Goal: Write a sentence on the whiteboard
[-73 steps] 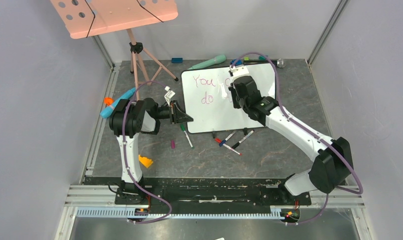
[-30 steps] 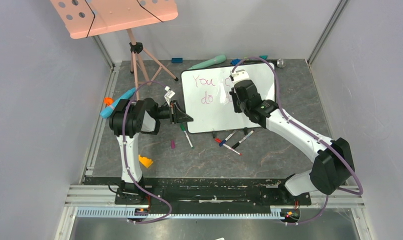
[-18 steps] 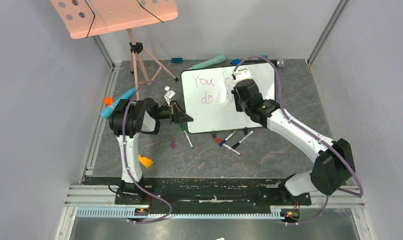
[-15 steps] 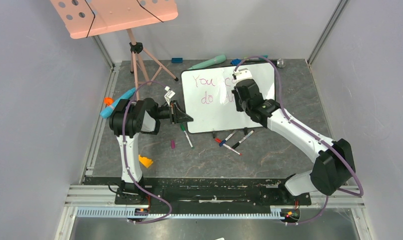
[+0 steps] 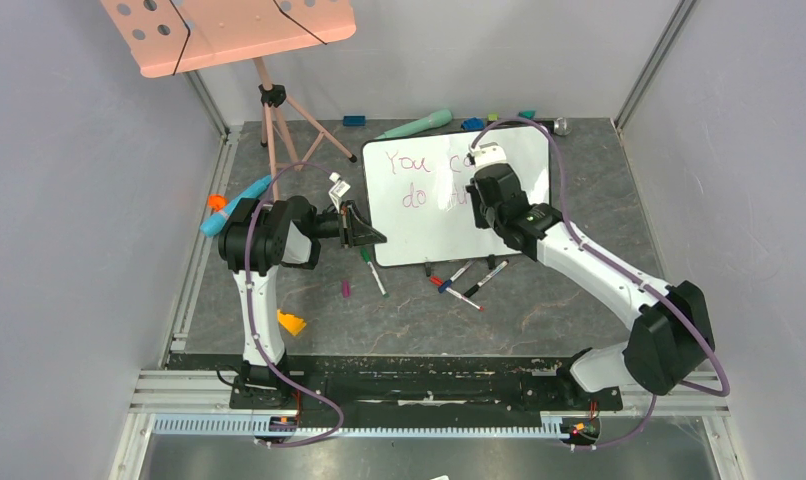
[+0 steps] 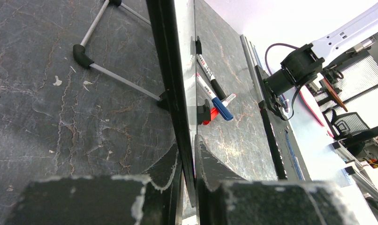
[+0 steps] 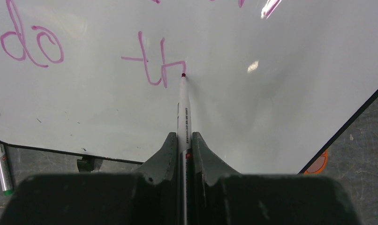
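Whiteboard (image 5: 419, 235) sits mid-table toward the back wall. Its left edge is clamped between the fingers of the left gripper (image 6: 188, 157), seen edge-on in the left wrist view.

Right gripper (image 7: 181, 140) is over the board's right half, jaws clenched on a red-tipped marker (image 7: 183, 108). The tip touches the board at the end of the last stroke.

Open room: bare white surface right of the tip, out to the dark frame and the rounded corner. An orange item (image 7: 318, 161) lies just past that corner.

Sentence (image 5: 407, 160) in magenta: "You" on the top line and "do" below it. The right wrist view adds "th" (image 7: 154, 63). The rest of the top line after "You ca" is hidden behind the right arm.

Print on the marker barrel is too small to read.

Loose markers (image 5: 466, 280) lie just off the board's near edge, with a green-capped one (image 5: 372, 268) near its left corner.
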Controlling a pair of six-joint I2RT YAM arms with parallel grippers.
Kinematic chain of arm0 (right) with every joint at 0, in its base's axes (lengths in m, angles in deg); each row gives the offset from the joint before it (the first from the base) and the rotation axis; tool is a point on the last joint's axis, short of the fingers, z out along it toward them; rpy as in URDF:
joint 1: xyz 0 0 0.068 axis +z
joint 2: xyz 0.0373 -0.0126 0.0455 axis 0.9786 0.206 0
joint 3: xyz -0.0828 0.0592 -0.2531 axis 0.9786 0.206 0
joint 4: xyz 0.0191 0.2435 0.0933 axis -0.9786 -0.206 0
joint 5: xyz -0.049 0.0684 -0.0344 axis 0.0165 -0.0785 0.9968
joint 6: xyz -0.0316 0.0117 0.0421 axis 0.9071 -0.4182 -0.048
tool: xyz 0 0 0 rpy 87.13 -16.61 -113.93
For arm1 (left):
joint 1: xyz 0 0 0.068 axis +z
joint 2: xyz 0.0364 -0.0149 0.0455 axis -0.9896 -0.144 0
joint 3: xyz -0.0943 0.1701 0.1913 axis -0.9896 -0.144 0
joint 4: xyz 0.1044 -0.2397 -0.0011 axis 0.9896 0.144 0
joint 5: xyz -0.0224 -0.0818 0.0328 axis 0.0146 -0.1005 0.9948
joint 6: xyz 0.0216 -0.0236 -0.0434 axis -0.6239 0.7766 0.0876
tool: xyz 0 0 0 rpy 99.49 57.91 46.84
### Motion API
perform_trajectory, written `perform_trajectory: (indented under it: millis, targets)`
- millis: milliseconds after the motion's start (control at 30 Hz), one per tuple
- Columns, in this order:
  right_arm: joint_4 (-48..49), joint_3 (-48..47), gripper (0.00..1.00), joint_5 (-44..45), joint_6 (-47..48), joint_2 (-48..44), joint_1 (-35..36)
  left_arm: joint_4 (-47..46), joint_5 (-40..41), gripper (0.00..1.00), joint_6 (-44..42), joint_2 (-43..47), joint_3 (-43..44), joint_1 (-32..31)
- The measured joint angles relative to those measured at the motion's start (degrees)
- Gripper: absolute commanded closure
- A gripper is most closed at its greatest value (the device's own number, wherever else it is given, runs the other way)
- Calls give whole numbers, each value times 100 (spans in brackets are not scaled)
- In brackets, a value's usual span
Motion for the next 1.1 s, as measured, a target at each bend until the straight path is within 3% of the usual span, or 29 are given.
perform_trajectory:
  millis: [600,1100]
  targets:
    - [-127,374,100,-317,-63,-463,-59,-2,0,98,4,0,4,0]
    - [-118,-61,100,-79,-42,-319,-149,-4,-7,98,4,0,11,0]
